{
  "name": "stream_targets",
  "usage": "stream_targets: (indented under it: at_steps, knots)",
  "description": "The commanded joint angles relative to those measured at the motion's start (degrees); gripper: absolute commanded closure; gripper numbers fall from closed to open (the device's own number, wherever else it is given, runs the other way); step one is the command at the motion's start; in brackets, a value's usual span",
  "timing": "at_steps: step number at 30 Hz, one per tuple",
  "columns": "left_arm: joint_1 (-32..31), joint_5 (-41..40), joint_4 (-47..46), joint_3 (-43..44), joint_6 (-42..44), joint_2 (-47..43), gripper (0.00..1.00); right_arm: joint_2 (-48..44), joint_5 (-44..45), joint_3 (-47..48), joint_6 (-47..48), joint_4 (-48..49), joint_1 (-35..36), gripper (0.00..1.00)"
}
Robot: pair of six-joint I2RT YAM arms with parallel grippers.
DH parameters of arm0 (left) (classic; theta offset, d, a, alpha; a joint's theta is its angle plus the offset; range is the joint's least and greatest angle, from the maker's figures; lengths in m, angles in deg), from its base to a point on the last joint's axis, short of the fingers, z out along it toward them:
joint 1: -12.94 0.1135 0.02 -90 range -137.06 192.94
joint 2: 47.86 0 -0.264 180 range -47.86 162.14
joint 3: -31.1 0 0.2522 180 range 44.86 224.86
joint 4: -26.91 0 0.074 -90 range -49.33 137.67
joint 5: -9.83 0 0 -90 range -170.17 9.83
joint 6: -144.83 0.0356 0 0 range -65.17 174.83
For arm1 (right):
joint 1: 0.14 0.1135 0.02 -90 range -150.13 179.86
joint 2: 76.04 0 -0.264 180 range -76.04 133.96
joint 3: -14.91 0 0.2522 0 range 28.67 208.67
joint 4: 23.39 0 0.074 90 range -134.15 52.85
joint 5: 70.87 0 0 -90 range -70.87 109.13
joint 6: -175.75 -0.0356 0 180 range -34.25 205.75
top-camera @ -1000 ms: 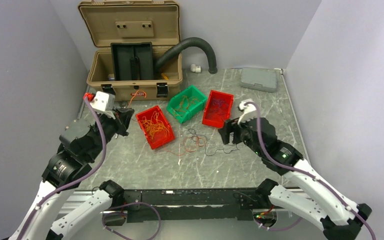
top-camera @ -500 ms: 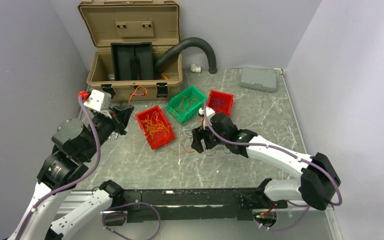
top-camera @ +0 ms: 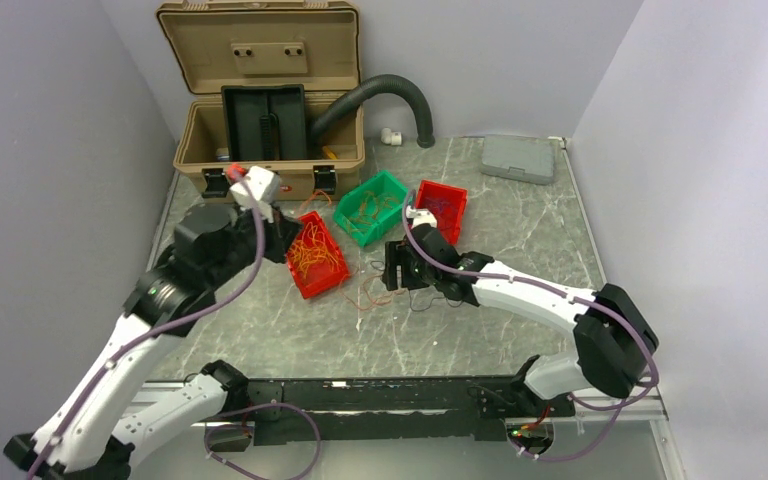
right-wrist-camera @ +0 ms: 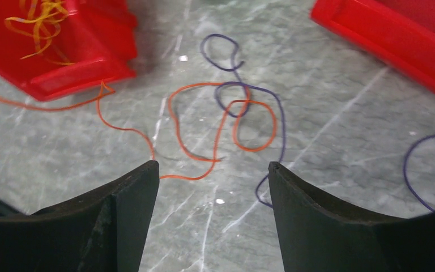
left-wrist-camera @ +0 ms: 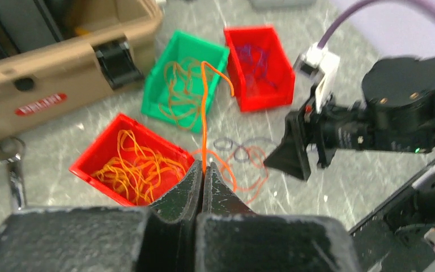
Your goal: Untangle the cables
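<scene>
Two arms split the work here. The left hand (left-wrist-camera: 203, 181) is pinched shut on a single orange strand (left-wrist-camera: 203, 113) and holds it up over the red bin (left-wrist-camera: 105, 184) that already has orange cables in it. From the pinch the strand runs straight away from the fingertips. Whether its far end is free or tied into the rest cannot be told.

What the coming move turns on is the loose tangle (right-wrist-camera: 204, 85) on the tabletop (right-wrist-camera: 328, 187). It lies in the gap between that red bin and the second red bin (left-wrist-camera: 260, 99), with the green bin (left-wrist-camera: 153, 102) behind. The right hand (right-wrist-camera: 212, 166) hangs just above it with its fingers spread and nothing between them. In its own view the tangle sits just ahead of the fingertips and roughly centred on the gap — the right arm is clearly the nearer one.

The overlapping orange loops and the purple strand (right-wrist-camera: 280, 122) stretch mostly crosswise to the hand's approach (the purple one trails off to the right). My judgement is that a short drop forward and down would bracket the crossing, but closing there could catch both colours at once.
</scene>
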Motion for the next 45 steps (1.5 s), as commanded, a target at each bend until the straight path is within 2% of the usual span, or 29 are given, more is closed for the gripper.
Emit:
stream_targets:
  at_steps: [1, 8, 10, 12, 14, 16, 20, 27, 31, 38, 41, 45]
  knots:
    - [0.0, 5.7, 1.5, -2.7, -2.0, 4.7, 1.0, 2.0, 5.9, 0.0, -4.2, -2.3, -0.7, 0.3]
    - [-0.1, 14.1, 0.6, -5.8, -2.5, 10.2, 1.0, 5.2, 5.6, -3.4, -5.7, 2.2, -1.4, 0.41]
    - [-0.1, 16.7, 1.1, -6.0, -2.4, 12.7, 1.0, 5.9, 5.9, -3.6, -5.9, 2.4, -1.6, 0.48]
    - [-0.4, 19.2, 0.6, -6.5, -2.6, 15.2, 1.0, 5.8, 5.8, -3.9, -6.0, 2.8, -1.5, 0.64]
    - [-1.3, 20.5, -0.8, -7.3, -3.1, 17.2, 1.0, 4.8, 5.4, -4.4, -5.9, 3.1, -1.5, 0.86]
    - [-3.0, 20.2, -2.4, -7.8, -3.3, 18.9, 0.98, 2.9, 5.4, -5.0, -6.1, 3.2, -1.6, 1.0]
    - [-7.1, 17.6, -5.1, -7.7, -3.7, 23.3, 0.97, -2.5, 3.9, -6.6, -5.9, 4.1, -1.6, 1.0]
    - [-11.4, 17.7, -13.1, -7.8, -6.5, 32.6, 0.94, -7.6, -2.5, -8.2, -8.7, 5.9, -1.6, 1.0]
    - [-12.7, 20.0, -18.9, -9.4, -8.7, 35.9, 0.82, -9.1, -3.9, -9.1, -10.4, 6.6, -1.6, 1.0]
    - [-12.9, 23.8, -27.4, -15.2, -11.1, 34.1, 0.5, -10.1, -3.7, -9.0, -10.9, 5.6, -1.6, 1.0]
    - [-12.9, 25.6, -28.7, -15.9, -11.5, 34.7, 0.43, -9.8, -3.9, -8.6, -11.0, 5.4, -1.6, 1.0]
    - [-12.9, 29.1, -32.8, -16.9, -13.2, 36.5, 0.38, -9.3, -4.3, -8.3, -11.1, 5.4, -1.6, 1.0]
